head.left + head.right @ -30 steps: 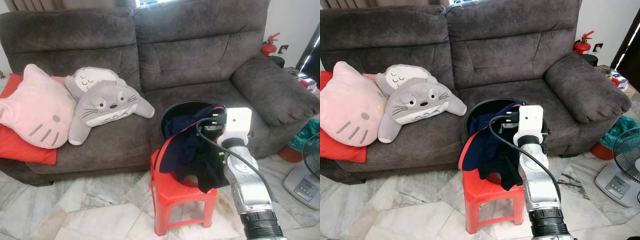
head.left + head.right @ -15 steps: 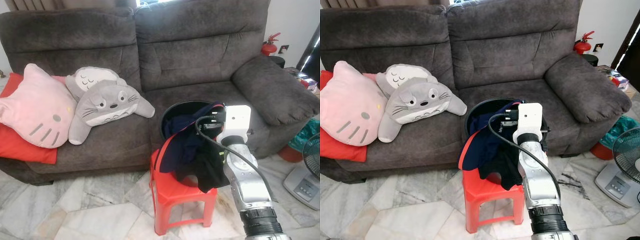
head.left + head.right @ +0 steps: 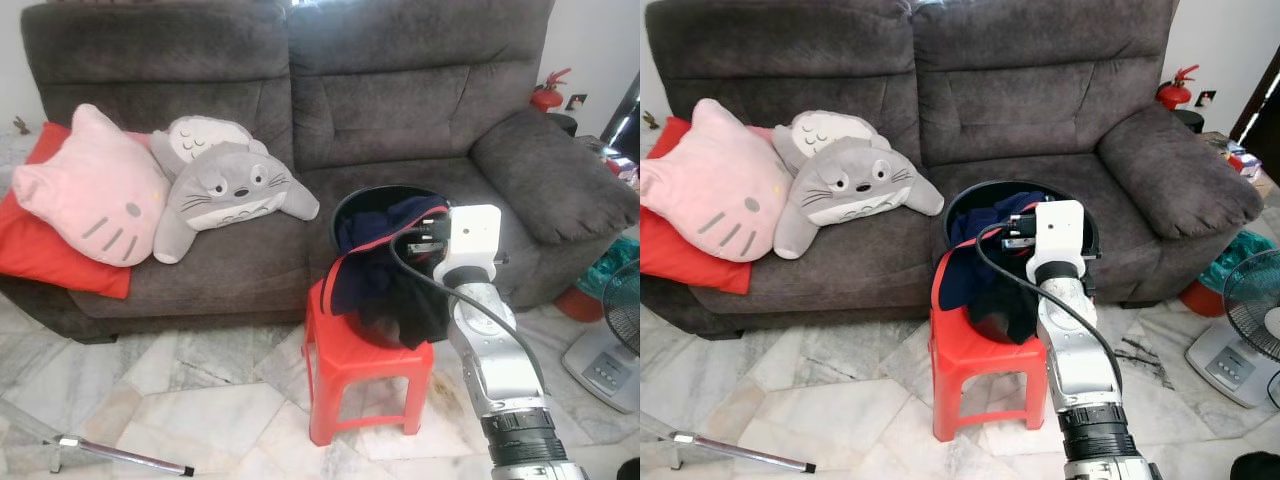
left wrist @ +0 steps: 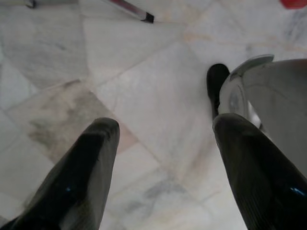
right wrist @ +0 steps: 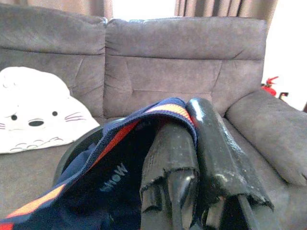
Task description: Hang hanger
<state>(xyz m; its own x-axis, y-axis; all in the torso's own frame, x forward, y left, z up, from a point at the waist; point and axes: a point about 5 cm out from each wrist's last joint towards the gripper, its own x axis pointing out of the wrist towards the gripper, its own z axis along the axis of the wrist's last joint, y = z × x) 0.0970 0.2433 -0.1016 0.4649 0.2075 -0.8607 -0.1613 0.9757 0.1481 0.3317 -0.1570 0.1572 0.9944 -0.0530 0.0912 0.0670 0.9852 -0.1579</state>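
R arm outstretched, right gripper (image 5: 192,143) pinching navy garment (image 3: 375,275).

Sofa (image 3: 400,110): matt grey plush cloth. Stool (image 3: 345,365): smooth, slightly glossy red plastic. Basket (image 3: 975,190): black plastic rim. Garment (image 5: 96,182): navy knit cloth with orange-striped edge. Floor (image 3: 200,400): polished veined marble tile. Right arm (image 3: 495,370): brushed silver metal. Left gripper (image 4: 163,158) fingers (image 4: 81,172): glossy black. Cushions (image 3: 90,185): soft pile.
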